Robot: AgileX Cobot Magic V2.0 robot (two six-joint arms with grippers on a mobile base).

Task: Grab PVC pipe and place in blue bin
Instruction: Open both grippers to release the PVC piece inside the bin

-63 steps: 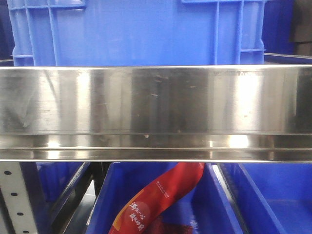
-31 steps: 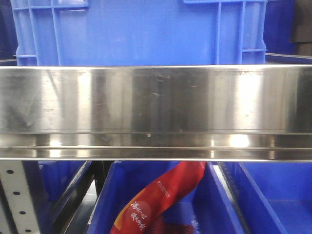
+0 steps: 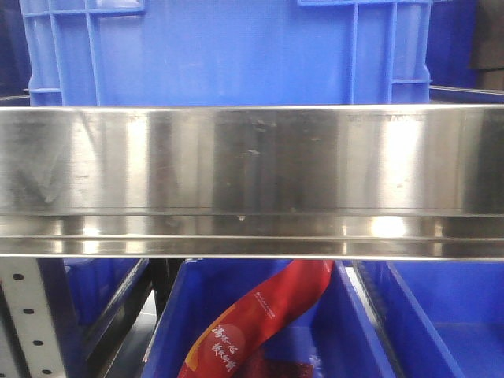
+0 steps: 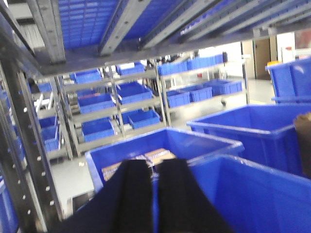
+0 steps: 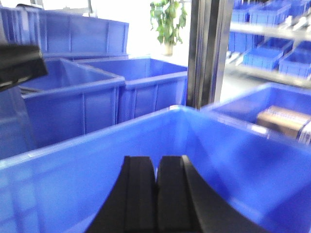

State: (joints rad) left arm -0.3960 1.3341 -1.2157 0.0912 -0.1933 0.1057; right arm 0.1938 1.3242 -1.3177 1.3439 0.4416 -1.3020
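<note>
Left claw: the left gripper [image 4: 155,167] has its black fingers pressed together with nothing between them. It hangs just above the rim of an open blue plastic tote [image 4: 163,133] that holds flat brownish packets [image 4: 146,158].
Right claw: the right gripper [image 5: 156,170] is likewise closed up and empty, poised over the near wall of a deep blue plastic bin [image 5: 97,138].
PVC pipe: it shows in no view, so neither arm can be lined up on it yet.
Step in hand: by my judgement, finding the pipe and reaching for it; nothing of the task is done.
Doing it well: spread one claw before closing in, come at the pipe across its length, and grip near its middle so it does not tip.
Front view, near: a broad brushed-steel shelf beam [image 3: 252,181] fills the frame and hides whatever lies behind it.
Below the beam: a long red printed pouch [image 3: 252,319] leans in a lower blue crate [image 3: 358,331]; no pipe is beside it.
Above the beam: a ribbed blue box [image 3: 220,47] stands on the shelf.
Hazard: arms lifted without care may strike the beam or the bin rims.
Far: metal racks of small blue trays [image 4: 116,97] and a green potted plant [image 5: 167,19].
</note>
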